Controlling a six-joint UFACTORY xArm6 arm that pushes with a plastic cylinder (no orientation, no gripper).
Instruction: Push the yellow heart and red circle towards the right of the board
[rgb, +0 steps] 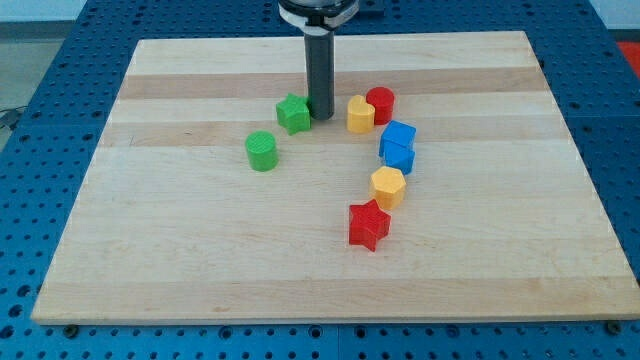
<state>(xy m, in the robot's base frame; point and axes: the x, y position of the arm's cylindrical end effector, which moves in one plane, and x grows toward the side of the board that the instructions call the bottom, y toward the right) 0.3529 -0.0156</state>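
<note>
Our tip (322, 117) rests on the wooden worktop (200, 260), touching or just beside the green star (294, 114) on that block's right, and a short gap to the left of the yellow heart (360, 115). We carry no hand, only the bare rod, so nothing is grasped or released. The red circle (380, 104) sits touching the heart on its far side, slightly toward the view's top. Just below the heart toward the view's bottom lie a blue block (398, 146), then a yellow hexagon (388, 186) and a red star (368, 225); a green cylinder (261, 151) stands well to the heart's lower left. We judge the approach done and the push not yet begun. Next, we should drive rightward through the heart so the pair moves together, steering clear of the blue block.
</note>
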